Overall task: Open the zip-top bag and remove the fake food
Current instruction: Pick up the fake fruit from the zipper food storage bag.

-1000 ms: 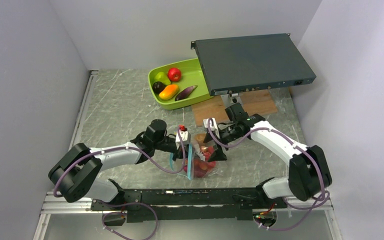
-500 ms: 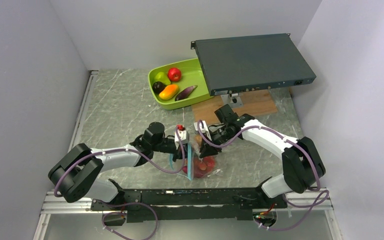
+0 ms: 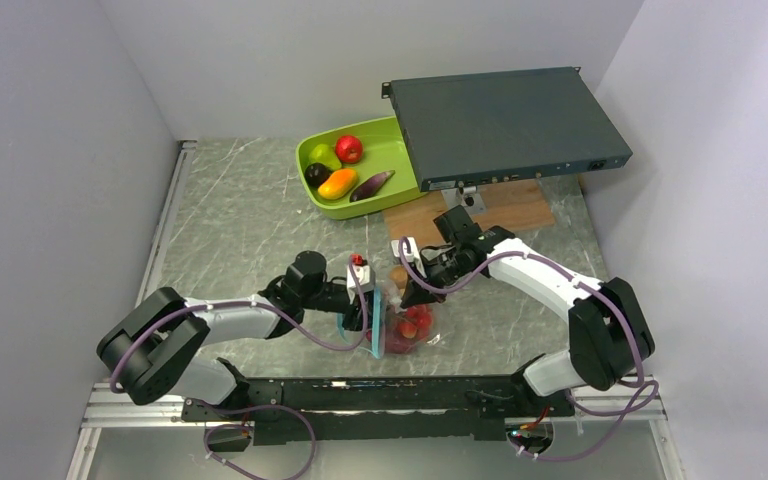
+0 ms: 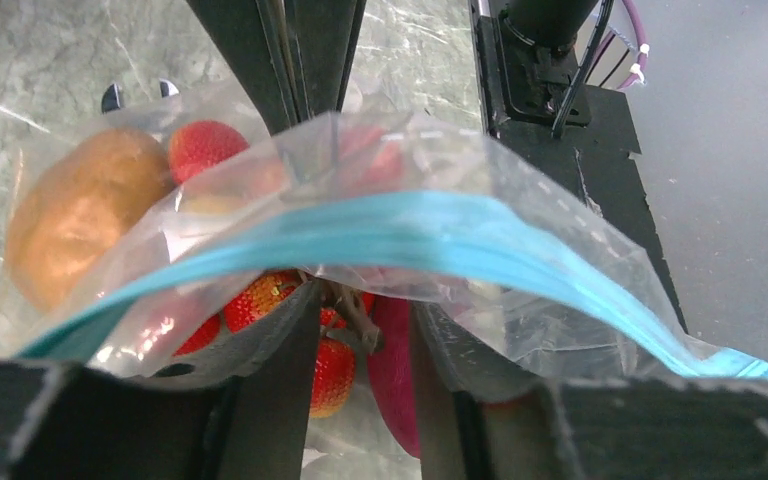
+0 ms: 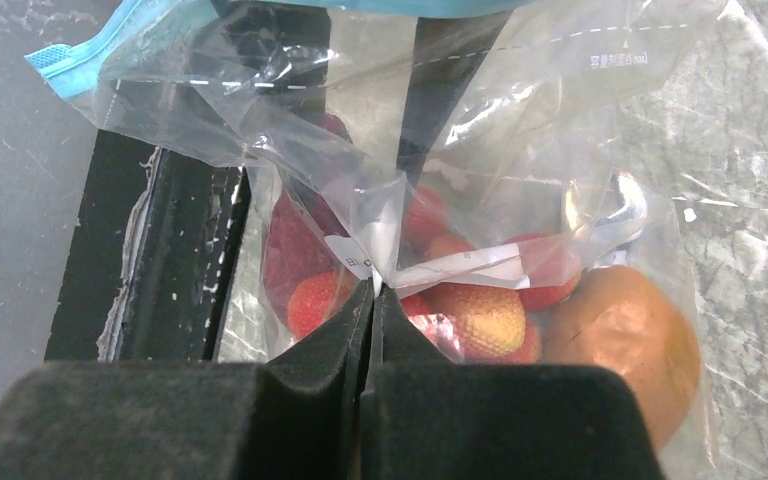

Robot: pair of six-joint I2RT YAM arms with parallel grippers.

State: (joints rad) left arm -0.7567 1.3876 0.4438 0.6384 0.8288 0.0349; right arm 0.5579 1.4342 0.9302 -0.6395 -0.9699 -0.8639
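While you pull, right claw (image 5: 372,287): clamped on zip-top bag (image 5: 560,120) film; draw it away slowly.
Left claw (image 4: 360,330): part-open, holding nothing; pinch blue strip (image 4: 380,230) opposite.

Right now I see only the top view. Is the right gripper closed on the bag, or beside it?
Observer: On it. In its wrist view the right gripper is shut and pinches a fold of the clear bag.
Operator: And the left one?
Observer: The left gripper has its fingers apart. The blue zip strip runs across in front of them.
Operator: What is inside?
Observer: Strawberries and one orange-brown piece, seen through the plastic.
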